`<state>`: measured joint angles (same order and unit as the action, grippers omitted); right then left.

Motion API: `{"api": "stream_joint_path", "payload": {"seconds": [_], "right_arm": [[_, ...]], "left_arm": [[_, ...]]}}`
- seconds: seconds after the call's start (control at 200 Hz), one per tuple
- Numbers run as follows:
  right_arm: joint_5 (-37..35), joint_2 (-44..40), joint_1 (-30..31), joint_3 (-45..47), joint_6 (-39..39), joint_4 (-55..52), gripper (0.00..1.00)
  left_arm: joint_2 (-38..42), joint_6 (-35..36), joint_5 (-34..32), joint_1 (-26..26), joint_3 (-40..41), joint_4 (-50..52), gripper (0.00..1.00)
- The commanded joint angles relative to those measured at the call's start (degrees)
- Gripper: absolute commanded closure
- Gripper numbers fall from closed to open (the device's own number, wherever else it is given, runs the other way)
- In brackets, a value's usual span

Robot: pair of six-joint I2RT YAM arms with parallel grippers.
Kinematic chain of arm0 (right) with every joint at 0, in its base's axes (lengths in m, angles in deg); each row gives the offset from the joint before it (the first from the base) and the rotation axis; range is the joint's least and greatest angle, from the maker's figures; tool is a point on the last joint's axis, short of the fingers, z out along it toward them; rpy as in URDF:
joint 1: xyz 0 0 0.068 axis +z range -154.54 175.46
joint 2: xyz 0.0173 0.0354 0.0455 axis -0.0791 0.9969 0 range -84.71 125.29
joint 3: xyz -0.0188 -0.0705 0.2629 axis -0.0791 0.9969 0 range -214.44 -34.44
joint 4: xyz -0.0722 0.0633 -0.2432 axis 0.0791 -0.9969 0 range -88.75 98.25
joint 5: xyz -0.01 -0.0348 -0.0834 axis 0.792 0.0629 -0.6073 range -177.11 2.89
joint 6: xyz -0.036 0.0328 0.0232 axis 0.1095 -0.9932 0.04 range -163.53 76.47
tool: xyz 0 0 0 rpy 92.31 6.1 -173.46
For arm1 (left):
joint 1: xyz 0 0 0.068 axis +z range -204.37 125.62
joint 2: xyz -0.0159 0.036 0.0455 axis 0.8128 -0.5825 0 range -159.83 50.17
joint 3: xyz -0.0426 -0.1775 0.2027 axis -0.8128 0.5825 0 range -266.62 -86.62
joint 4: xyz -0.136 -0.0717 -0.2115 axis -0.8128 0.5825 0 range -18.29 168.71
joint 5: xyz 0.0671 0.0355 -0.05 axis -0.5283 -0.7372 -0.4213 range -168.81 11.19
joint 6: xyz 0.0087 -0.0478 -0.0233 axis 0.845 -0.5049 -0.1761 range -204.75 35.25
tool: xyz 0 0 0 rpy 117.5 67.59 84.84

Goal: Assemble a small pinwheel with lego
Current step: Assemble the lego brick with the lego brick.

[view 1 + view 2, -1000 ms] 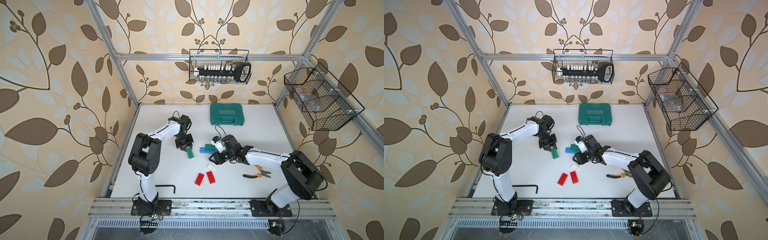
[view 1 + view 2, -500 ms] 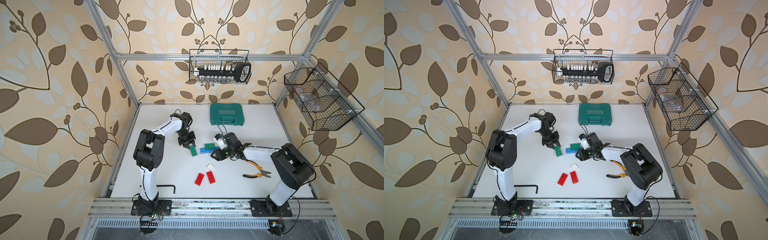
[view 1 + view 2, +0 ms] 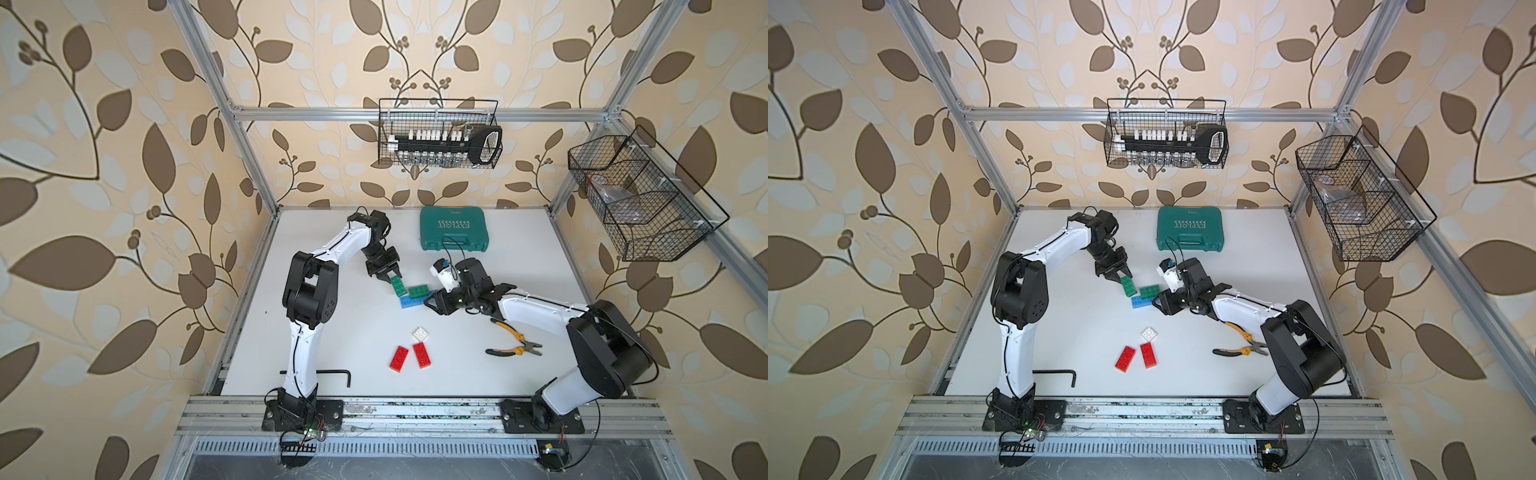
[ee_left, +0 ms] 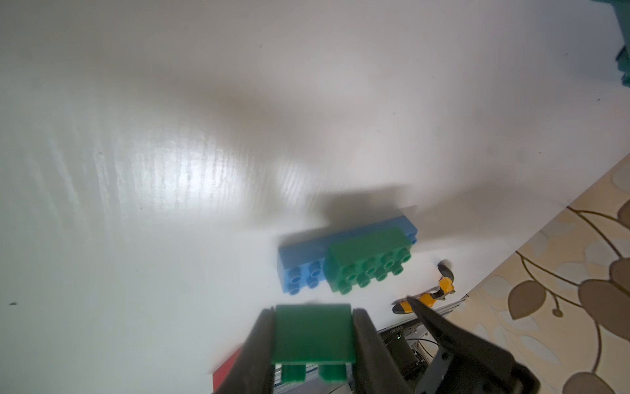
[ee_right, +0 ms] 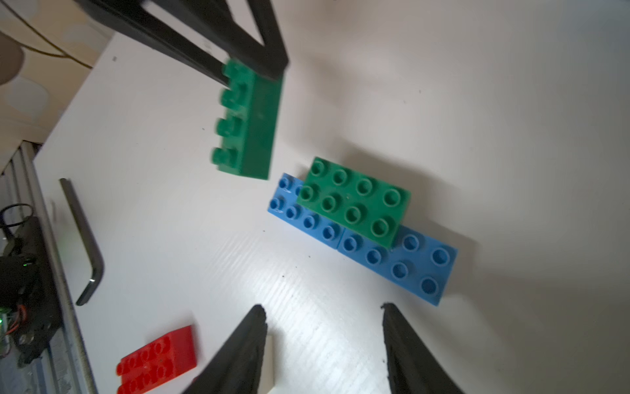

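My left gripper [image 3: 391,277] [image 4: 313,312] is shut on a green lego brick [image 3: 398,286] [image 4: 313,336], held tilted just above the table beside the stack. The stack is two blue bricks [image 3: 410,302] [image 5: 410,261] lying end to end with a second green brick [image 3: 418,291] [image 5: 354,201] pressed on top across their joint. My right gripper [image 3: 430,301] [image 5: 323,308] stands open and empty, its tips just short of the blue bricks. Two red bricks [image 3: 400,358] and a white square brick [image 3: 421,333] lie loose nearer the front. No pinwheel shape shows.
A teal tool case [image 3: 453,229] sits at the back of the table. Yellow-handled pliers [image 3: 515,344] lie under my right arm and a black hex key [image 3: 328,372] lies by the front edge. Wire baskets [image 3: 439,134] hang on the back and right walls.
My left gripper has carried the green brick to the right, up to the blue and green stack. My right gripper has drawn in a little toward the stack's end.
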<state>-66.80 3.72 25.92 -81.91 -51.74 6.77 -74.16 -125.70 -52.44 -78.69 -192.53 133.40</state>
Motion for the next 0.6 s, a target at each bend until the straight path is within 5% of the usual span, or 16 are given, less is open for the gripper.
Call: {"api": "stream_joint_path", "payload": {"seconds": [0.0, 0.165, 0.595], "right_arm": [[7.66, -1.16, -0.14, -3.19, 2.77, -0.76, 0.51], [18.27, 5.41, -0.05, -10.09, 4.94, -1.4, 0.67], [21.51, 15.49, 1.75, -16.0, 5.83, 2.2, 0.69]], "left_arm": [[-2.93, -0.64, 1.66, 0.29, -5.59, 7.04, 0.73], [-6.69, 0.37, 1.77, 0.05, -12.07, 11.93, 0.76], [-10.88, 0.1, 0.63, -1.78, -17.59, 13.49, 0.82]]}}
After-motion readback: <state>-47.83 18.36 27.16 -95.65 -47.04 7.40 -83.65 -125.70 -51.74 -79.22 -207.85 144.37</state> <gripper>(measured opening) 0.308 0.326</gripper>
